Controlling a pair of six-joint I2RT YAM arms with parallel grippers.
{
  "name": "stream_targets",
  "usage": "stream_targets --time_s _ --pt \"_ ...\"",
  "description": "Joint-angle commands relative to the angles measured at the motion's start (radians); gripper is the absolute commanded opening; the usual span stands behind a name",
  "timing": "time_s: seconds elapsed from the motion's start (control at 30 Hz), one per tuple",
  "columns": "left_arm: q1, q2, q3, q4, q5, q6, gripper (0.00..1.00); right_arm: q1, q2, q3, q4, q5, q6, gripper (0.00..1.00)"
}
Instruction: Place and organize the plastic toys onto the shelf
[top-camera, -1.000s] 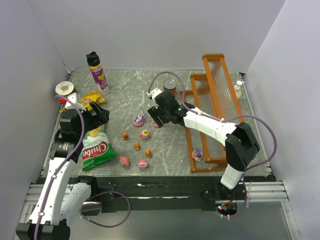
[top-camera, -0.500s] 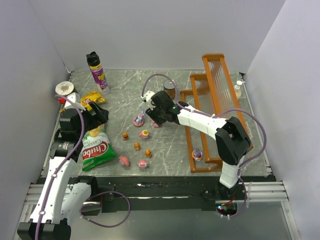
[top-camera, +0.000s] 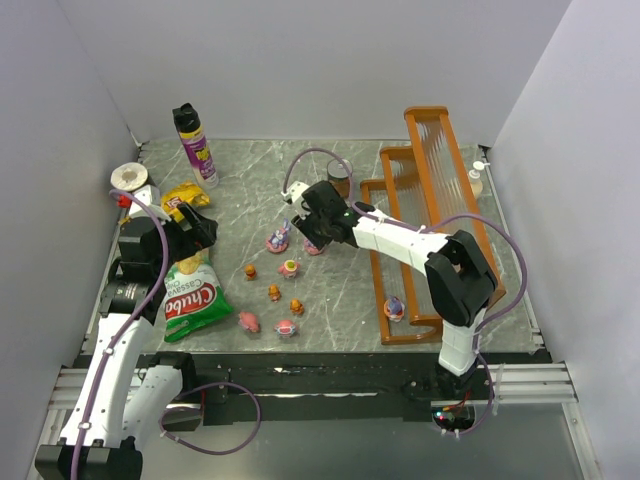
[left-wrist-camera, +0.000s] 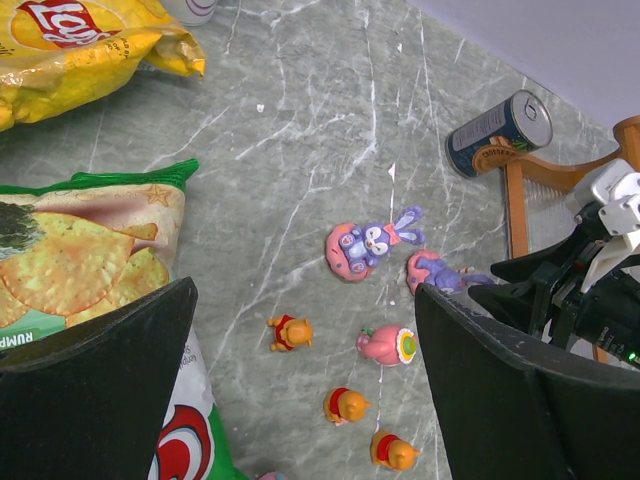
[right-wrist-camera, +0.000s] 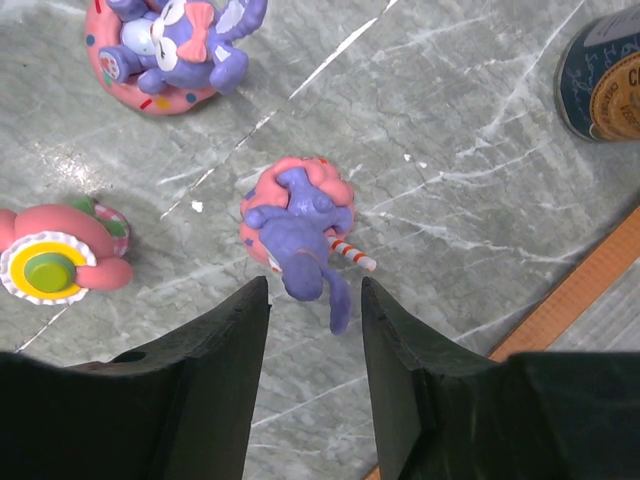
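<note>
Status, right arm: right gripper (right-wrist-camera: 310, 300) hangs low over the purple figurine on a pink base (right-wrist-camera: 297, 225); jaws part-way in, a visible gap on each side; only the figurine's thin ears sit between the tips; no contact that I can see, nothing held.

Figurine looks tipped on its side on the marble tabletop (right-wrist-camera: 450, 200), between the purple bunny toy (right-wrist-camera: 175, 45) and the shelf (top-camera: 440, 200); drink can (right-wrist-camera: 605, 70) near, pink toy with a yellow-green disc (right-wrist-camera: 50, 268) off to one side.

Left gripper (left-wrist-camera: 305, 300) is spread wide and empty, parked by the green chip bag (left-wrist-camera: 90, 270); small orange figurines (left-wrist-camera: 290, 331) loose on the table in front of it.

Shelf holds one toy on its lowest tier (top-camera: 395, 308); the others I can see are on the table, so my read is early in the job.

Handling guess: tiny, light, hard glossy plastic; stiff but slippery, apt to squirt out of a pinch on a curved part; striped stick (right-wrist-camera: 352, 254) looks thin and snappable. Ears are a poor hold; I'd go further in and pinch across the round pink base or the body, clear of the stick; light squeeze should do.
</note>
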Motion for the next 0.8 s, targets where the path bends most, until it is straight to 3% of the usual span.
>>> stream_targets --time_s 0.0,0.17,0.33,0.5,0.77 --pt "0.008 -0.002 0.027 0.011 0.013 -0.002 0.96 -0.016 0.042 0.060 0.040 -0.013 -0.011 0.48" --pt "0.010 -0.002 0.027 0.011 0.013 -0.004 0.96 -0.016 0.053 0.075 0.048 -0.013 -0.003 0.42" --pt "0.011 -0.002 0.027 0.011 0.017 -0.004 0.96 -0.016 0.069 0.089 0.028 -0.004 0.012 0.23" --pt "0.014 -0.004 0.025 0.014 0.024 -0.004 0.96 -0.015 0.037 0.063 0.025 0.014 0.040 0.10" --pt "0.019 -0.001 0.022 0.018 0.036 -0.005 0.96 -0.001 -0.007 0.088 -0.081 0.131 0.171 0.00"
